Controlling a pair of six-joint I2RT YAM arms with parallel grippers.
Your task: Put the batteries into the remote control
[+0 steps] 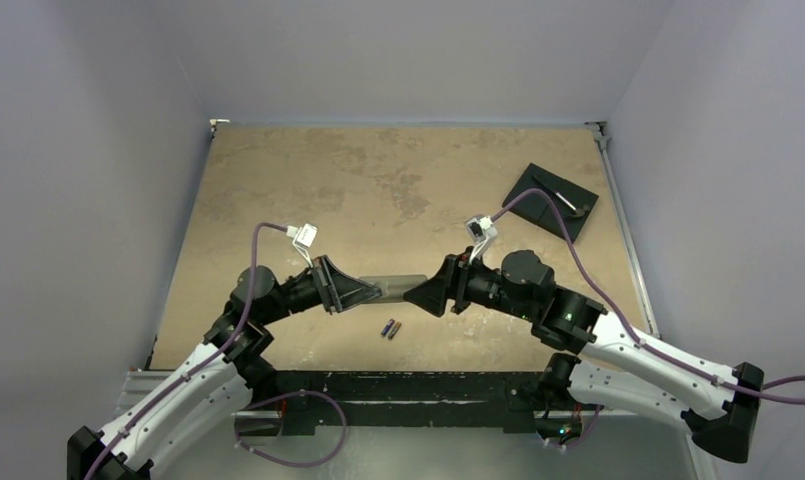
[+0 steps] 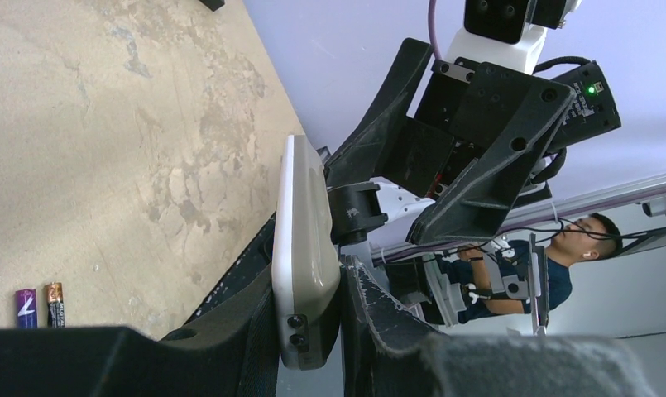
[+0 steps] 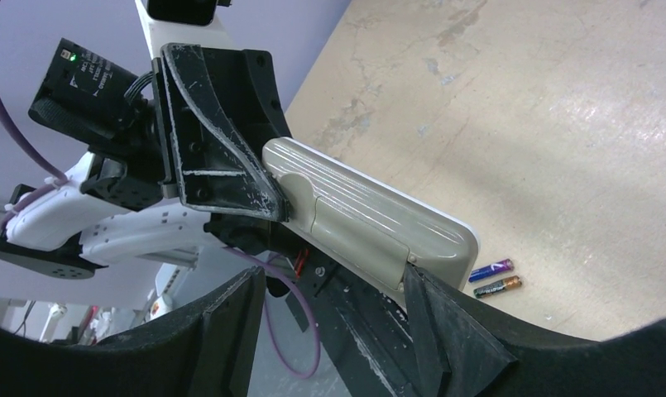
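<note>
Beige-grey remote (image 1: 393, 287) is held clear of the table (image 1: 308, 180) at frame centre, clamped at one end by the left gripper (image 1: 375, 292), right gripper (image 1: 411, 293) part open with one fingertip against its face near the other, batteries (image 1: 390, 329) lying just below; it could be levered out and dropped by a sideways push from the right.

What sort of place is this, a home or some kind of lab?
Most likely a robotics lab's test booth: two cabled robot arms are bolted at the edge of a tan table, plain lavender walls box it in, and a person stands among equipment behind.
</note>
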